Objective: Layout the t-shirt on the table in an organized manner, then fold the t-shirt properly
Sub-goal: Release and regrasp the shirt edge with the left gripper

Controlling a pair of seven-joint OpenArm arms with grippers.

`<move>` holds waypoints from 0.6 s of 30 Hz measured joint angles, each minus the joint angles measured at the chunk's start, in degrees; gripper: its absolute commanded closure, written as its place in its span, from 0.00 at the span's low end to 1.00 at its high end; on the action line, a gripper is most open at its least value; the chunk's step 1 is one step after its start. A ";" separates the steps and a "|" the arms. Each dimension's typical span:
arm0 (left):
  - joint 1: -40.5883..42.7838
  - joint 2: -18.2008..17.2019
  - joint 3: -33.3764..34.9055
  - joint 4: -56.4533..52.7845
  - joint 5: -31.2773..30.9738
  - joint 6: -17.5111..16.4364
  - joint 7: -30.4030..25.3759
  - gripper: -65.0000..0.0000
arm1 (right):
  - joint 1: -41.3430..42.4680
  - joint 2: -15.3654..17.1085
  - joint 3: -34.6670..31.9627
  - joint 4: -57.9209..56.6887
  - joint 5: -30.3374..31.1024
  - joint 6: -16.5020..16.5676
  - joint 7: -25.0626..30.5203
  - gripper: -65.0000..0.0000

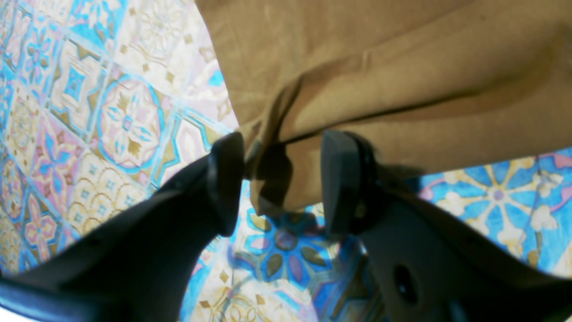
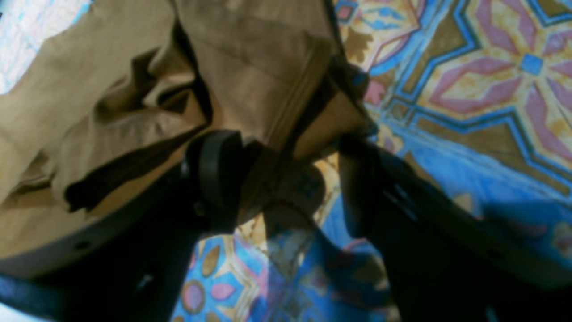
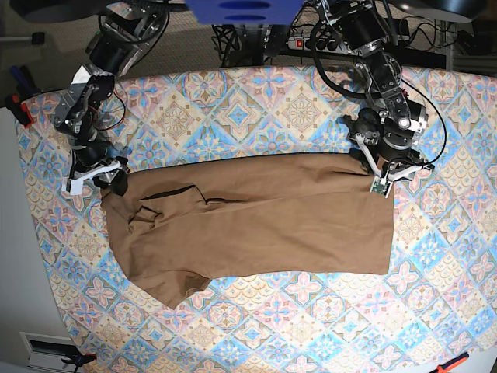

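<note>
The tan-brown t-shirt lies spread across the middle of the patterned table, long side running left to right, with creases and a folded-over flap near its left end. My left gripper is at the shirt's upper right corner. In the left wrist view, that gripper stands open with a corner of the t-shirt hanging between its fingers. My right gripper is at the shirt's upper left corner. It is open too, with bunched t-shirt fabric between the jaws against the left finger.
Cables and a power strip lie behind the table's far edge. A blue object hangs at top centre. Red-handled tools sit off the left edge, and an orange one at bottom right. Patterned cloth shows on all sides of the shirt.
</note>
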 measured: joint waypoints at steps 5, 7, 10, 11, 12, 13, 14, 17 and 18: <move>0.00 0.17 0.00 0.26 -0.04 -0.07 0.00 0.57 | 0.24 0.31 0.04 -1.53 0.33 1.81 0.90 0.49; -0.04 0.90 -1.53 1.88 -2.95 -0.15 0.13 0.57 | 0.26 0.31 0.04 -1.60 0.33 1.84 0.92 0.49; -0.20 2.71 -7.58 4.92 -11.02 -0.13 -0.09 0.57 | 0.26 0.31 0.04 -1.64 0.39 1.84 0.92 0.49; -0.15 2.56 -9.01 5.60 -13.09 0.04 0.17 0.56 | 0.26 0.33 0.04 -1.64 0.48 1.86 0.92 0.49; -0.07 2.19 -10.14 5.81 -14.97 0.09 0.17 0.53 | 0.28 0.31 0.04 -1.66 0.52 1.84 0.96 0.49; -0.02 1.86 -11.19 5.79 -16.98 0.37 0.15 0.49 | 0.26 0.31 0.04 -1.68 0.52 1.84 1.03 0.49; -0.07 1.86 -12.74 5.73 -17.84 0.26 0.13 0.46 | 0.28 0.31 0.04 -1.68 0.50 1.84 1.03 0.49; -0.15 1.99 -16.13 4.17 -18.95 0.09 0.09 0.39 | 0.28 0.31 0.04 -1.68 0.52 1.86 1.09 0.49; 0.04 1.95 -16.37 3.58 -18.84 0.31 0.46 0.39 | 0.28 0.31 0.04 -1.75 0.52 1.86 1.07 0.49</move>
